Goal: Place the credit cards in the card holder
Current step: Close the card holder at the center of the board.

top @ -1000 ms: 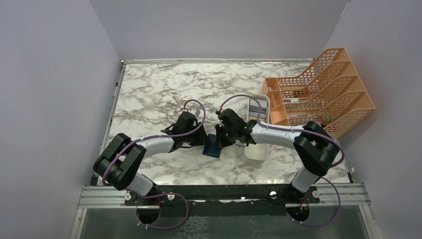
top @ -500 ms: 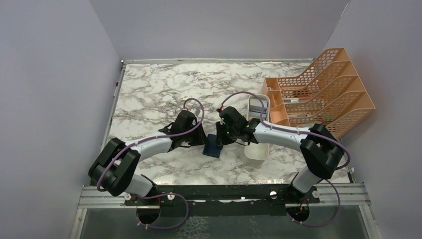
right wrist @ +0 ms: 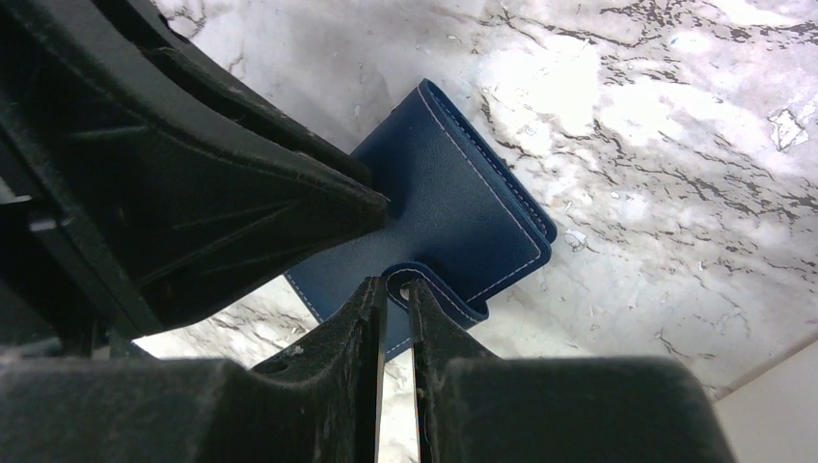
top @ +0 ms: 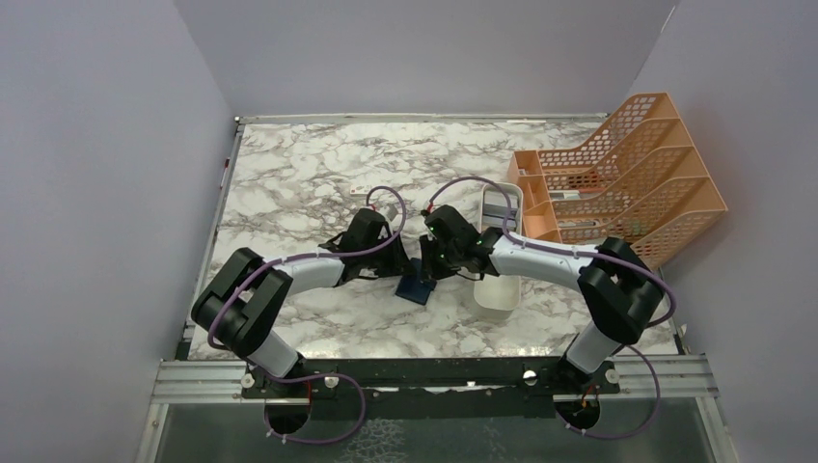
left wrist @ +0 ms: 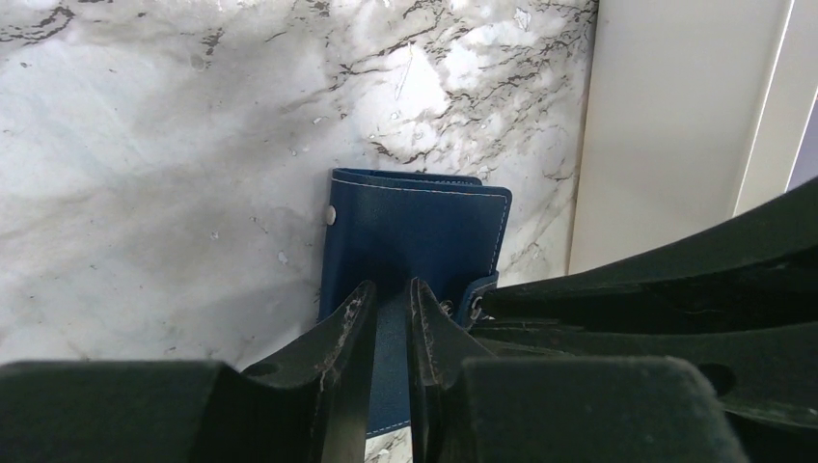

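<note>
The navy-blue card holder [top: 415, 286] lies folded on the marble between both arms. My left gripper [top: 397, 269] stands over it. In the left wrist view its fingertips [left wrist: 391, 294] rest on the cover [left wrist: 415, 227] a narrow gap apart, and whether they pinch anything does not show. My right gripper [top: 428, 270] comes in from the other side. Its tips [right wrist: 397, 286] are closed on the curled-up snap tab [right wrist: 424, 280] of the holder [right wrist: 463, 203]. A flat grey shape [top: 498, 204] in the white tray's far end may be the credit cards; it is too small to be sure.
A long white tray [top: 499, 289] lies just right of the holder, its wall close in the left wrist view [left wrist: 666, 125]. An orange mesh file rack [top: 627, 174] fills the back right. A tiny white block [top: 361, 189] sits behind the left gripper.
The left arm's elbow swung out, then back in, its gripper edged closer onto the holder, and its jaws narrowed. The right gripper stayed in place, and the holder turned a little and shifted slightly to the right.
</note>
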